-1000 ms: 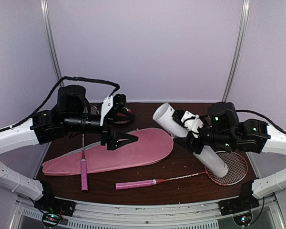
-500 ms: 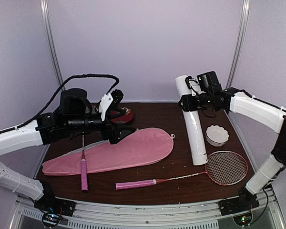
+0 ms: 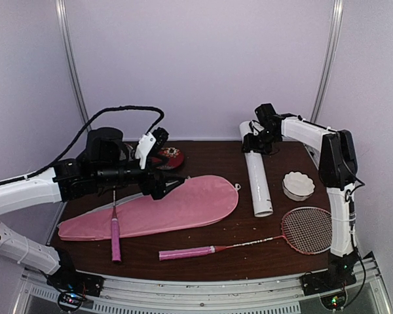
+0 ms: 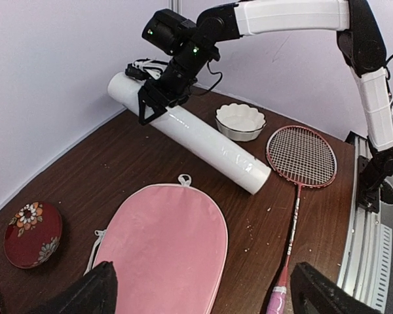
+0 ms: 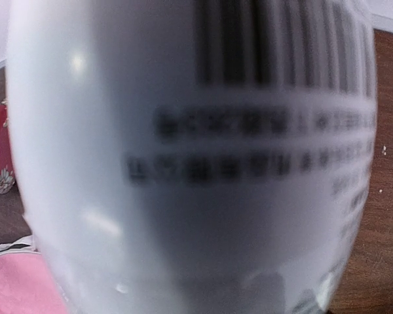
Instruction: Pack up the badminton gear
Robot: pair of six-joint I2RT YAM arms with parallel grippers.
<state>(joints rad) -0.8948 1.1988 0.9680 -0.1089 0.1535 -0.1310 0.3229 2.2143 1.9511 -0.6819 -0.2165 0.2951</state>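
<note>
The long white tube [image 3: 257, 176] slants from the back toward the front, its near end on the table. My right gripper [image 3: 258, 139] is shut on its raised far end, as the left wrist view [image 4: 158, 98] also shows. The tube [image 5: 190, 163] fills the right wrist view. My left gripper [image 3: 162, 186] hangs wide open and empty over the pink racket-shaped bag [image 3: 157, 206], with fingertips [image 4: 85, 297] at either side of the bag [image 4: 164, 248]. One racket [image 3: 249, 243] lies at the front right. The other racket's pink handle [image 3: 115, 239] lies at the left. I cannot make out any shuttlecock.
A white scalloped bowl-shaped thing [image 3: 298, 185] sits right of the tube, just behind the racket head [image 3: 310, 229]. A dark red round dish [image 3: 169, 157] sits at the back behind the left arm. Walls close in the back and sides.
The right arm has swung the tube from the right middle to the back and stretched out, and the tube now points frontward. The left gripper has shifted slightly over the bag.
</note>
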